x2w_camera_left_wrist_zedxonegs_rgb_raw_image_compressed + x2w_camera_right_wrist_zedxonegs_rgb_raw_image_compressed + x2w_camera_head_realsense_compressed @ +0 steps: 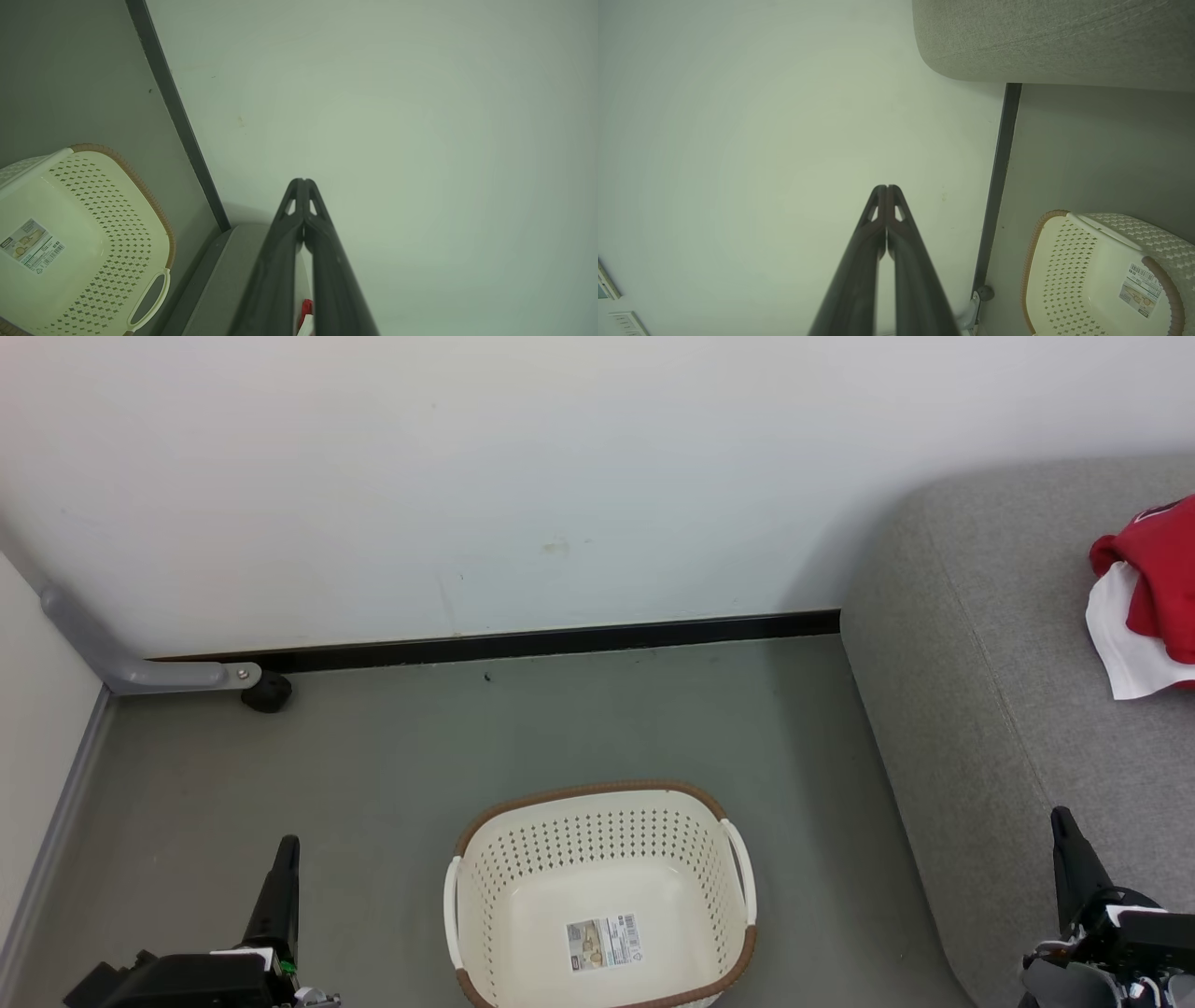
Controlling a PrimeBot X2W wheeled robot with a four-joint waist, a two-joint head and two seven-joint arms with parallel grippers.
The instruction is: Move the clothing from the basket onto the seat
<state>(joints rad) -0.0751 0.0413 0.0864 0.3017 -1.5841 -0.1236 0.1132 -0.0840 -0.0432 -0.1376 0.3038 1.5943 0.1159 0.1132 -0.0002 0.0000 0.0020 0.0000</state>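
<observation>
The cream perforated basket [602,896] stands on the grey floor at the bottom centre, with nothing in it but the paper label [605,942] on its bottom. Red clothing with a white lining [1146,602] lies on the light-grey seat [990,709] at the right edge. My left gripper [285,847] is shut at the lower left, left of the basket and apart from it. My right gripper [1062,823] is shut at the lower right, over the seat's front. Each wrist view shows the fingertips pressed together: left [303,182], right [886,188]. The basket also shows there [79,233] [1101,275].
A pale wall with a black skirting strip [523,642] runs behind the basket. A grey bent pipe with a black foot [266,691] sits in the left corner. Bare grey floor [373,784] surrounds the basket.
</observation>
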